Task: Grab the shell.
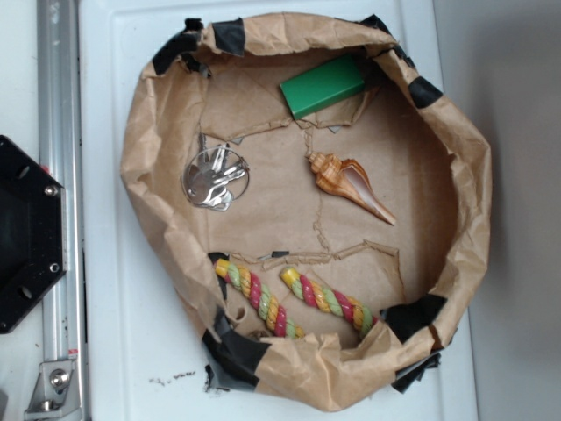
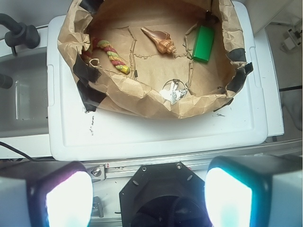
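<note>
The shell lies on its side on the brown paper floor of the nest, a little right of the middle in the exterior view. Its ridged orange spire points up and left, its pale opening faces up, and its long tail tapers down and right. Nothing touches it.

Beyond its spire, near the top wall, lies a green block, close to the shell but apart from it. To the left of the shell, well apart, sits a bunch of keys on a ring. Below, along the bottom wall, a striped rope of red, yellow and green curves in two strands. The nest is crumpled paper patched with black tape and rests on a white lid.

In the wrist view the gripper hangs well short of the nest, over the black base and metal rail. Its two fingers stand wide apart, empty, with the shell far off in the upper part of that view.
</note>
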Robot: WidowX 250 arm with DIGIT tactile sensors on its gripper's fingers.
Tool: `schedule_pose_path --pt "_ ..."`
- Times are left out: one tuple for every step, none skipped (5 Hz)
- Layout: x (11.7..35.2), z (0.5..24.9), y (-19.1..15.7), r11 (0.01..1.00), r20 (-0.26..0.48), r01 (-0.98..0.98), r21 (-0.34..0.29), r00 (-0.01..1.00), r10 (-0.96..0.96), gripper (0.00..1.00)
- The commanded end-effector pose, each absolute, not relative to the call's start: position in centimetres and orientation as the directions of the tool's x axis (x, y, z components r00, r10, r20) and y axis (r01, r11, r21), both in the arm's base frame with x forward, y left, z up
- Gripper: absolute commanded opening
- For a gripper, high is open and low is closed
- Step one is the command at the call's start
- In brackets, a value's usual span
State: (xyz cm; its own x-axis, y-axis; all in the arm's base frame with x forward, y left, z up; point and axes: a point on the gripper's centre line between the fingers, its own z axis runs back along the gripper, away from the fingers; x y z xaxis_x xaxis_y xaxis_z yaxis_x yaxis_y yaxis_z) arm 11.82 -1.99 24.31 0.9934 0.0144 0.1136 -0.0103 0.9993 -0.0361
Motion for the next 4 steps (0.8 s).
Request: schedule_pose_path --pt "11.8 24.3 -2.0 0.999 0.114 -0.010 -0.036 0.993 0.014 1.00" --pt "15.1 22.4 0.0 0.983 0.201 0.152 0.100 0.965 -0.170 1.00" --pt "18.9 21.4 0.0 0.911 0.252 0.374 0.171 0.878 -0.408 1.00" --pt "22.5 18.9 0.8 0.886 0.260 0.413 0.212 0.850 -0.459 1.00"
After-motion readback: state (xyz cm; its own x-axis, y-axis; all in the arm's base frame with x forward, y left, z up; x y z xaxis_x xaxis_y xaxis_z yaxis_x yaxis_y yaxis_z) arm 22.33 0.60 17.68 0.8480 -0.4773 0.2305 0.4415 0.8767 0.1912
